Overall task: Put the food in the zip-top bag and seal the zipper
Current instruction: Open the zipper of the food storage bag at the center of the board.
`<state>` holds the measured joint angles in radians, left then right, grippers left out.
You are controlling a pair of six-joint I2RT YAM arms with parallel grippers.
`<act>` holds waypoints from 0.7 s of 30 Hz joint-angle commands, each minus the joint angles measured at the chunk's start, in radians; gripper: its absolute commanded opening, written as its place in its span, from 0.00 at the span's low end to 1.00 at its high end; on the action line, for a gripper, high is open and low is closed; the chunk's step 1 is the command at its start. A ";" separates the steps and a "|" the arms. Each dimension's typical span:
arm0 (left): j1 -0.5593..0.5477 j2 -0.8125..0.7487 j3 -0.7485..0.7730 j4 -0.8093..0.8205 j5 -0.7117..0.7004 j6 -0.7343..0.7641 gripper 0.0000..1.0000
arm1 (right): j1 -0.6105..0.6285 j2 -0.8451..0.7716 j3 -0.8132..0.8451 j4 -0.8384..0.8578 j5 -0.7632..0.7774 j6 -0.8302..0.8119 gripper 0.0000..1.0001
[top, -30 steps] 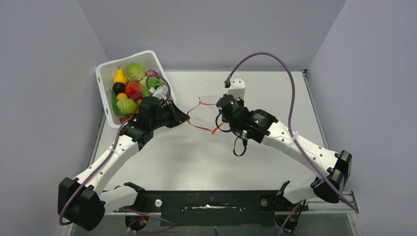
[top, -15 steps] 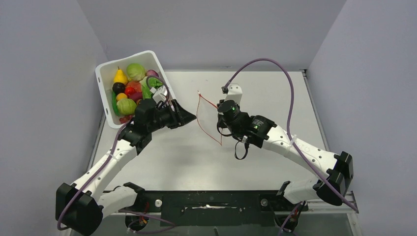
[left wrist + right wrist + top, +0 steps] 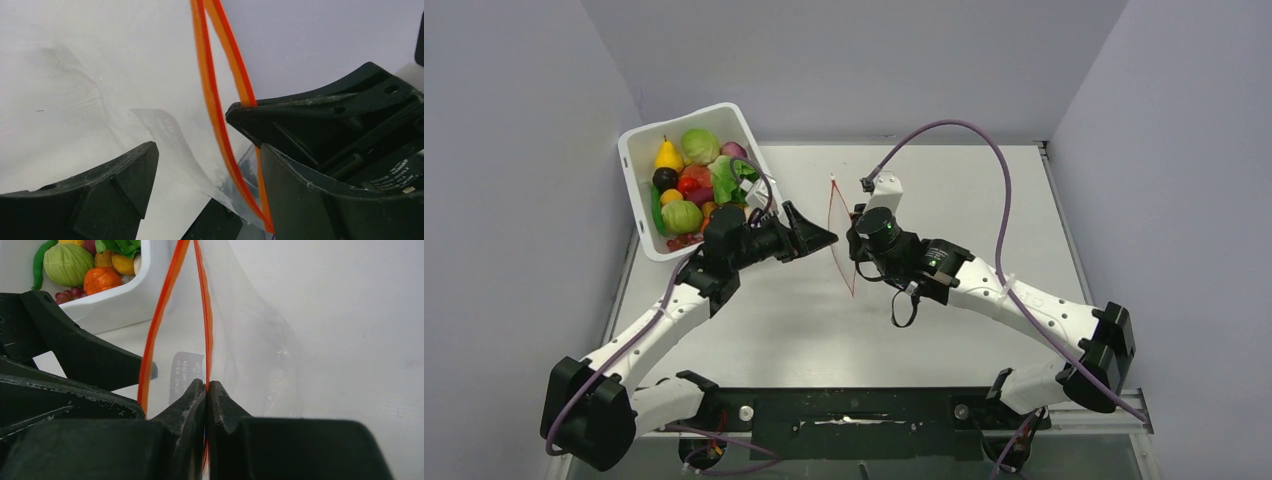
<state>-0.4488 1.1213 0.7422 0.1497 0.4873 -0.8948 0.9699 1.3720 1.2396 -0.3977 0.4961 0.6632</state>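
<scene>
The zip-top bag [image 3: 252, 340] hangs clear and limp from my right gripper [image 3: 206, 385], which is shut on one side of its red-orange zipper [image 3: 206, 325]. From above, the zipper [image 3: 840, 240] reads as a narrow upright loop, with the right gripper [image 3: 856, 232] on its right. My left gripper [image 3: 817, 230] stands open just left of the loop. In the left wrist view the zipper [image 3: 215, 110] passes between its spread fingers [image 3: 105, 192], close to the right one, and nothing is pinched. The food [image 3: 689, 185] lies in the white tub.
The white tub [image 3: 630, 170] stands tilted at the table's back left corner, against the left wall. It also shows at the top left of the right wrist view as the tub [image 3: 127, 300], with the left gripper's dark fingers [image 3: 75, 357] below it.
My left gripper has opened and let go of the bag's mouth. The mouth has narrowed from a wide loop to a thin one. The right gripper has carried the bag leftward.
</scene>
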 commanded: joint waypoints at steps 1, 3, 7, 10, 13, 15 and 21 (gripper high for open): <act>-0.010 0.021 0.012 0.110 0.012 -0.027 0.74 | 0.018 0.020 0.041 0.066 0.012 0.008 0.00; -0.010 0.037 0.020 0.089 -0.008 -0.006 0.74 | 0.023 0.024 0.044 0.076 0.010 0.002 0.00; -0.015 0.061 0.058 0.007 -0.084 0.048 0.66 | 0.027 0.037 0.053 0.065 0.014 -0.009 0.00; -0.021 0.069 0.146 -0.185 -0.218 0.133 0.45 | 0.023 0.033 0.077 0.001 0.067 -0.020 0.00; -0.024 0.056 0.225 -0.341 -0.350 0.207 0.19 | -0.009 0.008 0.114 -0.101 0.165 -0.020 0.00; -0.024 0.041 0.252 -0.386 -0.413 0.234 0.07 | -0.035 -0.032 0.112 -0.140 0.209 -0.022 0.00; -0.024 0.035 0.318 -0.448 -0.471 0.275 0.00 | -0.066 -0.144 0.046 -0.152 0.241 -0.021 0.00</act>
<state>-0.4702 1.1751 0.9825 -0.2287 0.0986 -0.6868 0.9085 1.3270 1.2995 -0.5480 0.6556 0.6472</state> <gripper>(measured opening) 0.012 0.043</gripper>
